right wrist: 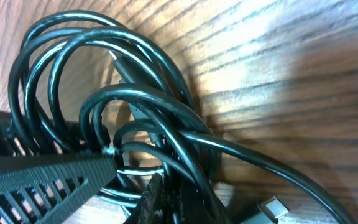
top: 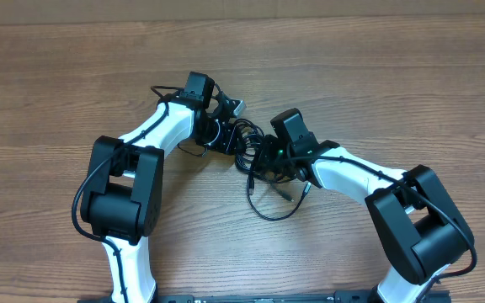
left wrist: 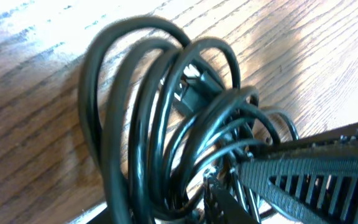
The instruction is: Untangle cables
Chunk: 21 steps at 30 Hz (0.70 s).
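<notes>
Tool, right: the right gripper (top: 266,160) is closed to its narrowest, with its tip sunk in the coils. The right wrist view does not show whether a strand is pinched.
Tool, left: the left gripper (top: 223,135) is also in the coils. One ribbed finger (left wrist: 316,174) lies against several strands. The opening cannot be told.
Task item: the cables (top: 247,139) form one tight bundle of overlapping rings on the table, directly between the two grippers and touching both.
Key relation: the bundle spreads along the line joining the grippers, from the left gripper on the left side to the right gripper on the right side. A pull apart along this line is judged to load the knot directly.
Nearer arm: both are at the bundle. The right one is nearer to the free slack.
Slack: one loop (top: 272,210) trails out of the bundle toward the robot base, just beside the right forearm. A plug (right wrist: 272,208) lies flat on the wood beside the coils.
Surface: the table (top: 352,67) is flat wood with a visible grain, judged to offer little drag.
Room: bare wood shows beyond the bundle on the far side and to both sides. The near side is crowded by the two arms.
</notes>
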Each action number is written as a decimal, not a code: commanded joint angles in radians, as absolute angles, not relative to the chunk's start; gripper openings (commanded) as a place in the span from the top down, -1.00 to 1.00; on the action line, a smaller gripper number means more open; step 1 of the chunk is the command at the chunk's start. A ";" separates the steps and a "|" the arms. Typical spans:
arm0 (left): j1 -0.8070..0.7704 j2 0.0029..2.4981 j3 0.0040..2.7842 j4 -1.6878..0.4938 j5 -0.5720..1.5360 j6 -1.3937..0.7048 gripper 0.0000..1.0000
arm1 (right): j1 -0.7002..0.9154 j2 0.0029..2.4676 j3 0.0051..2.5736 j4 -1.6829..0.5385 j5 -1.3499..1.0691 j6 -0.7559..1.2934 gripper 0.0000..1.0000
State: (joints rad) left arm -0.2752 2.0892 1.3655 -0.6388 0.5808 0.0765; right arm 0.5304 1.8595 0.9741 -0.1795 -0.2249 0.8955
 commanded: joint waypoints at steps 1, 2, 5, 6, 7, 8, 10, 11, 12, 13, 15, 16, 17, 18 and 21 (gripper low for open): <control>-0.283 2.106 1.359 -0.631 0.568 0.066 0.42 | 0.521 1.851 0.970 -0.204 -0.294 0.876 0.92; -0.283 2.106 1.359 -0.630 0.568 0.066 0.43 | 0.521 1.843 0.970 -0.212 -0.294 0.860 0.92; -0.283 2.106 1.359 -0.631 0.568 0.066 0.41 | 0.521 1.830 0.970 -0.217 -0.299 0.832 0.92; -0.283 2.106 1.359 -0.634 0.568 0.067 0.39 | 0.521 1.829 0.971 -0.217 -0.301 0.829 0.92; -0.283 2.106 1.359 -0.639 0.567 0.067 0.35 | 0.521 1.829 0.970 -0.216 -0.303 0.828 0.92; -0.283 2.106 1.359 -0.646 0.565 0.070 0.31 | 0.521 1.829 0.970 -0.214 -0.314 0.820 0.92; -0.283 2.106 1.359 -0.661 0.566 0.088 0.30 | 0.521 1.829 0.970 -0.202 -0.348 0.786 0.92; -0.283 2.106 1.359 -0.669 0.566 0.096 0.30 | 0.521 1.829 0.971 -0.193 -0.369 0.779 0.92; -0.283 2.106 1.359 -0.677 0.566 0.104 0.29 | 0.521 1.829 0.971 -0.189 -0.380 0.780 0.92; -0.284 2.106 1.359 -0.685 0.566 0.116 0.28 | 0.521 1.829 0.971 -0.187 -0.385 0.779 0.92; -0.286 2.106 1.359 -0.701 0.565 0.136 0.27 | 0.520 1.829 0.971 -0.171 -0.387 0.780 0.92; -0.287 2.106 1.359 -0.702 0.562 0.136 0.28 | 0.518 1.829 0.971 -0.163 -0.390 0.780 0.92; -0.290 2.106 1.359 -0.702 0.553 0.134 0.29 | 0.514 1.829 0.971 -0.153 -0.402 0.779 0.92; -0.294 2.106 1.359 -0.700 0.545 0.134 0.33 | 0.510 1.829 0.971 -0.142 -0.422 0.778 0.92; -0.306 2.106 1.359 -0.690 0.490 0.123 0.59 | 0.493 1.829 0.971 -0.121 -0.519 0.770 0.92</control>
State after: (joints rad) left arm -0.2802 2.0892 1.3655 -0.6945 0.5514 0.1131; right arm 0.5167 1.8549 0.9730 -0.1486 -0.3977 0.7918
